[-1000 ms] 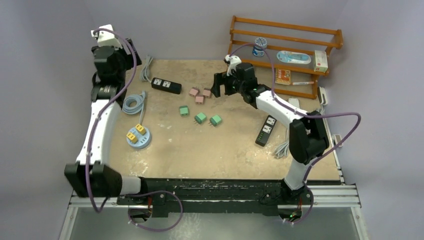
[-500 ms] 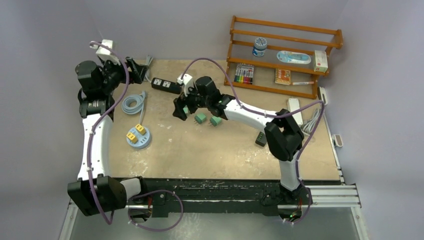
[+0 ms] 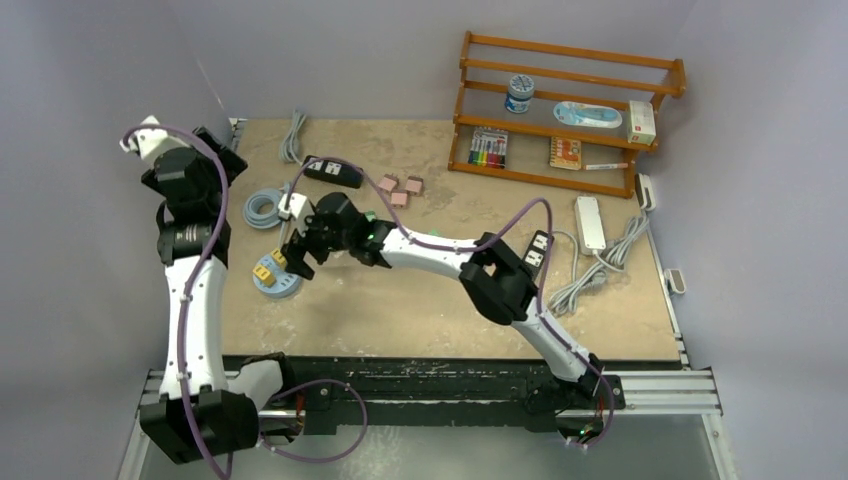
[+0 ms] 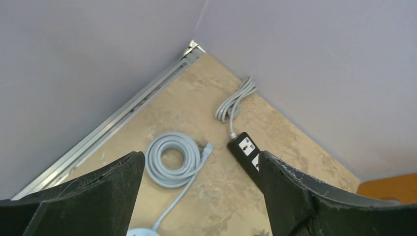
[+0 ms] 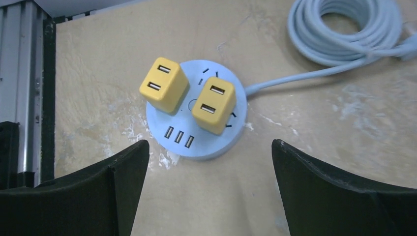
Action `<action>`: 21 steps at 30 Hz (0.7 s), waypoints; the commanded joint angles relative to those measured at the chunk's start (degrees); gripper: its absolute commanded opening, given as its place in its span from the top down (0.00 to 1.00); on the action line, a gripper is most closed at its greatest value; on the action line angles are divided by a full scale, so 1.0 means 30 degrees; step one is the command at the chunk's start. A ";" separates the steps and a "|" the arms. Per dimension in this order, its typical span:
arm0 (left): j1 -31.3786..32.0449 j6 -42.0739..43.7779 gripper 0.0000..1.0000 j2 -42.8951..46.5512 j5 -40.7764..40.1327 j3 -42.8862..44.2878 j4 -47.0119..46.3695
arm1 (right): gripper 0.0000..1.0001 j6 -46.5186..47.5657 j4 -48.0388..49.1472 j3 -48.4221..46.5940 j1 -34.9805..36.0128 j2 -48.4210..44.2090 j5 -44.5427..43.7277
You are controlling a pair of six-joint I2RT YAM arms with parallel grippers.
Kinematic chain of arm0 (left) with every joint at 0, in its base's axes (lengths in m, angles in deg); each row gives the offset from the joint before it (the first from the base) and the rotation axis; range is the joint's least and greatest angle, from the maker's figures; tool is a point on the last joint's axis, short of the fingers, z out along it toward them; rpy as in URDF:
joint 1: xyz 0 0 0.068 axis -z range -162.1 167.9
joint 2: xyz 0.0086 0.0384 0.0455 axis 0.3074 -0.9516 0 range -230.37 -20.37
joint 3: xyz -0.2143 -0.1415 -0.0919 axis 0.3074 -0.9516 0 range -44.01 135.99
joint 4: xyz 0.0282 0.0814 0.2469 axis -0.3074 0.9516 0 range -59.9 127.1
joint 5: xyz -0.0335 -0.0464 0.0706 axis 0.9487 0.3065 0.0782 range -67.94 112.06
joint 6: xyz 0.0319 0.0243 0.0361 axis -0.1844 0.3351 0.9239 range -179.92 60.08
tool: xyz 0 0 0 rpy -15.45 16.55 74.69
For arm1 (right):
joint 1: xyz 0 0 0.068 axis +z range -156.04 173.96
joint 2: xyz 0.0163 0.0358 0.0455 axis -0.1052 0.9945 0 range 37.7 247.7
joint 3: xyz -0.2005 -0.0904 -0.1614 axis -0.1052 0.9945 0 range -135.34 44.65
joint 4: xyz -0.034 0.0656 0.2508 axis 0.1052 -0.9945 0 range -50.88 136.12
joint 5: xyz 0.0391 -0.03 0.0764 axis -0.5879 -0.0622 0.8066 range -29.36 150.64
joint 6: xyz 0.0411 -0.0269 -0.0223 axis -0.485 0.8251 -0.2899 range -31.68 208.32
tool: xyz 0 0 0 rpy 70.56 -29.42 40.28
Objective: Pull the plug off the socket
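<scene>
A round light-blue socket (image 3: 276, 283) lies at the table's left with two yellow plugs (image 3: 263, 272) (image 3: 281, 259) plugged into its top. In the right wrist view the socket (image 5: 196, 140) and both plugs (image 5: 163, 84) (image 5: 214, 104) sit just ahead of my right gripper (image 5: 209, 146), which is open and empty above them. In the top view the right gripper (image 3: 297, 256) hovers at the socket's right edge. My left gripper (image 3: 222, 150) is raised at the far left, open and empty; its wrist view (image 4: 200, 155) looks down at the table's back left corner.
The socket's grey coiled cable (image 3: 262, 208) lies behind it, with a black power strip (image 3: 332, 171) further back. Pink plugs (image 3: 400, 188) lie mid-table. A second black strip (image 3: 535, 255), a white strip (image 3: 588, 222) and a wooden shelf (image 3: 570, 100) are at the right.
My right arm has swept left from the pink plugs across the green ones to above the round socket. My left arm has swung left, away from the table's back.
</scene>
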 commanded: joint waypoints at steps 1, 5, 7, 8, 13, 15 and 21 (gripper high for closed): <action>-0.0060 -0.1740 0.15 0.1785 -0.2211 -0.1656 0.0050 | 0.07 -0.0796 0.1968 -0.1587 0.0305 0.1187 -0.1220; -0.0054 -0.1826 0.16 0.1551 -0.1950 -0.2058 0.0349 | 0.11 -0.1057 0.2140 -0.2703 0.0445 0.2602 -0.1974; -0.0048 -0.1903 0.17 0.1460 -0.1818 -0.2094 0.0292 | 0.13 -0.1042 0.2232 -0.2950 0.0445 0.2977 -0.2348; -0.0061 -0.1981 0.17 0.1456 -0.1701 -0.2159 0.0160 | 0.13 -0.1004 0.2368 -0.2999 0.0445 0.3107 -0.2372; -0.0047 -0.2183 0.17 0.1304 -0.1288 -0.2462 -0.0264 | 0.15 -0.1012 0.3006 -0.3290 0.0461 0.3640 -0.2046; -0.0047 -0.2115 0.17 0.1106 -0.1289 -0.2547 -0.0311 | 0.16 -0.1065 0.3182 -0.3466 0.0458 0.3880 -0.1719; -0.0046 -0.2262 0.17 0.0586 -0.1144 -0.3277 -0.0759 | 0.19 -0.1318 0.3252 -0.4289 0.0460 0.4590 -0.1263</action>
